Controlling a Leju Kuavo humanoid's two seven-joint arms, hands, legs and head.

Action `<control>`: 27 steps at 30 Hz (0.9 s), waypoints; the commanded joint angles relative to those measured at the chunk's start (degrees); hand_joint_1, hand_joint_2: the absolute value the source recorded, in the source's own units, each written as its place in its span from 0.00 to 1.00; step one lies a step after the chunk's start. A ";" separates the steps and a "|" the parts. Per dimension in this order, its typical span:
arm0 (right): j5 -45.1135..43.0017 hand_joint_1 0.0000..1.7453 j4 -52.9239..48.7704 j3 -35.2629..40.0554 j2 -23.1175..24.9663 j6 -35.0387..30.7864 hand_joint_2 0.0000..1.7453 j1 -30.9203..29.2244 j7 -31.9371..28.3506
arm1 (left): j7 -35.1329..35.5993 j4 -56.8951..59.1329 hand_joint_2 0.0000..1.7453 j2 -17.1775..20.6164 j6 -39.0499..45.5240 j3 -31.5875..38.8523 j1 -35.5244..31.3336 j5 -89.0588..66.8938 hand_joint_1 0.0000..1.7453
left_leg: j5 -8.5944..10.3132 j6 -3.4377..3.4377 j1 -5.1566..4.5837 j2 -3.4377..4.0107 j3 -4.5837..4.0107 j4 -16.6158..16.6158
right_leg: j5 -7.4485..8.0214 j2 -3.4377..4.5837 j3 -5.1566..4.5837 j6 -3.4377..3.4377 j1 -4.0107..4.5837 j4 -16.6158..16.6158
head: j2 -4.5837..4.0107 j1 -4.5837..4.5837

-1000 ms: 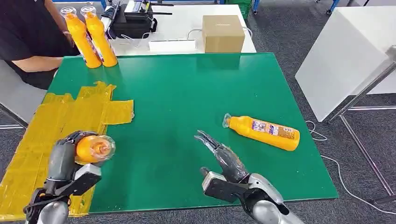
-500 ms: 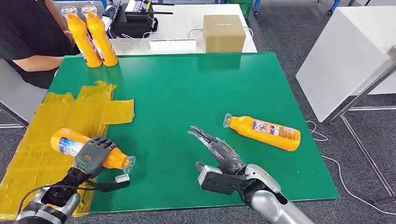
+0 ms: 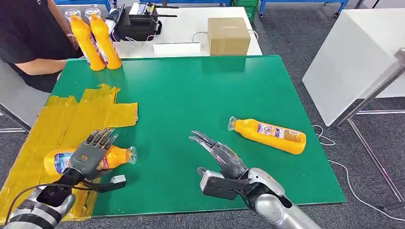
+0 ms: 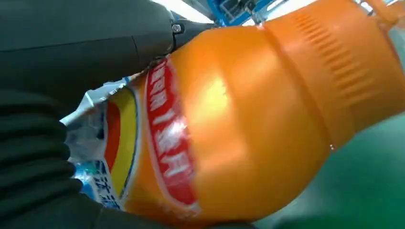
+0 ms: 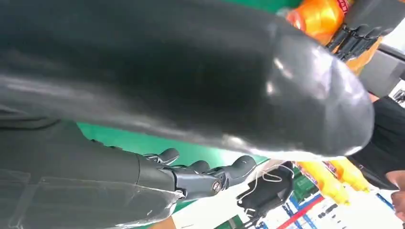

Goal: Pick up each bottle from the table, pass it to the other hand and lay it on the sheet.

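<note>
Green tabletop [image 3: 191, 105] carries a yellow sheet [image 3: 71, 119] along its left edge, where one bottle [image 3: 86, 159] lies under the left hand [image 3: 90, 151], fingers spread, seemingly letting go. Right hand [image 3: 219, 155] hovers open-fingered, empty, near the second bottle [image 3: 267, 135] by the right edge.

Grey carpet floor [image 3: 286, 28] — a white table [image 3: 191, 21] behind, perhaps a white cabinet [image 3: 353, 62] to the right.

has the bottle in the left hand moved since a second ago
Yes. The bottle has gone from held up in the left hand to lying on the yellow sheet, neck over the green mat.
</note>
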 commanded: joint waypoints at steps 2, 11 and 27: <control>-0.43 0.00 1.41 0.63 -1.35 -0.65 0.00 0.56 0.45 | -0.95 -6.82 0.00 -2.89 11.34 7.13 5.53 4.89 0.00 | -0.02 -0.03 0.01 0.09 0.02 -0.04 | 0.01 0.05 0.00 0.00 0.01 -0.05 | 0.00 0.00; -0.57 0.00 1.21 0.62 -1.90 -0.95 0.00 0.92 0.41 | -1.91 -9.02 0.00 -4.20 13.44 9.13 6.17 6.51 0.00 | -0.01 -0.06 0.00 0.19 -0.21 -0.05 | 0.01 0.06 -0.26 -0.02 0.01 -0.07 | 0.00 0.00; -0.72 0.00 1.30 1.25 -2.45 -1.09 0.00 0.76 0.40 | -4.50 -7.25 0.00 -5.00 16.00 12.02 6.54 7.79 0.00 | 0.00 -0.04 0.01 0.19 -0.27 -0.03 | 0.01 0.03 -0.35 -0.01 0.01 -0.04 | 0.00 0.00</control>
